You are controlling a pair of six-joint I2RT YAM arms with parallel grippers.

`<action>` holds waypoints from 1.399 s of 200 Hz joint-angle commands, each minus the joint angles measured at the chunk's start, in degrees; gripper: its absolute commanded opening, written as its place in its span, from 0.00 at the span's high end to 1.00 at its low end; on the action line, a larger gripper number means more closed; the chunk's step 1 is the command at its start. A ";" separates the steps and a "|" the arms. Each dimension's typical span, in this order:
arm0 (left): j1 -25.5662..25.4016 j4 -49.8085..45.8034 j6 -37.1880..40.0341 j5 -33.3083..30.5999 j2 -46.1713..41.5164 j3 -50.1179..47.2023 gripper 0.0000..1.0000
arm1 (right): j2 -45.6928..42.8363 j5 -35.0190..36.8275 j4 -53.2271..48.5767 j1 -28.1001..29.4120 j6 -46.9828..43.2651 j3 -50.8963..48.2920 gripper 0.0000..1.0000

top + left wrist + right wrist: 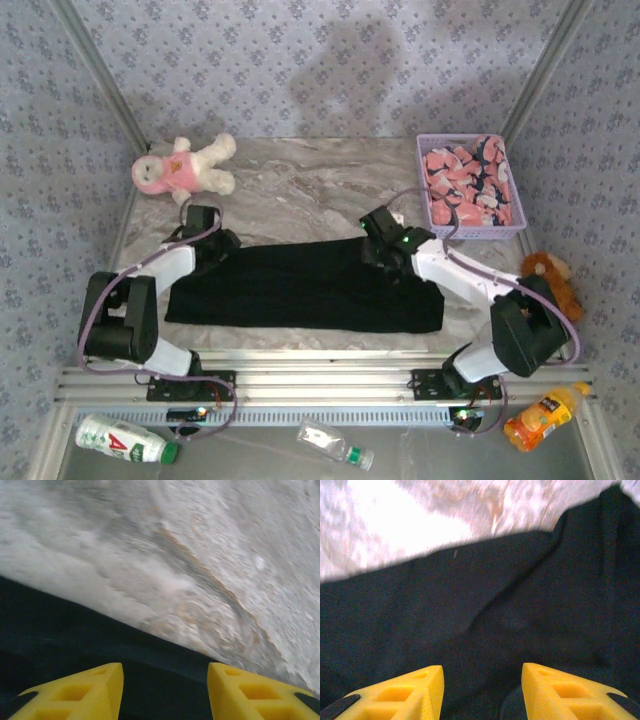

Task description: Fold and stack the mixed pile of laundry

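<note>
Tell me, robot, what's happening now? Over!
Left and right jaws open, empty. Plain black cloth T-shirt lies in a long flat band. Pink printed garment in lavender mesh basket. Nothing blocking.

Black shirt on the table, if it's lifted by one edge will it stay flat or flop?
Probably flops: the shirt lies flat with soft creases. Likely light: it lies thin. It may slide easily on the smooth marble table.

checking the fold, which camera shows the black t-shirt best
Top external: the black T-shirt lies whole there, a long folded band across the marble table, so its outline and edges can be judged. Left wrist catches its dark edge against the marble; right wrist gives a blurred close-up of creased black cloth.
</note>
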 commanded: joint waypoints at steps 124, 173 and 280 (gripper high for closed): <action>-4.81 -0.44 1.58 0.51 6.72 2.12 0.60 | -4.72 -5.23 -9.07 16.46 10.52 -11.11 0.72; -4.82 -1.47 1.88 0.45 6.18 3.73 0.59 | -5.79 -4.68 -2.78 4.11 2.19 -7.56 0.72; -6.50 -1.53 0.94 3.37 6.70 4.00 0.40 | -5.38 -1.26 -1.17 10.61 -5.06 -7.53 0.45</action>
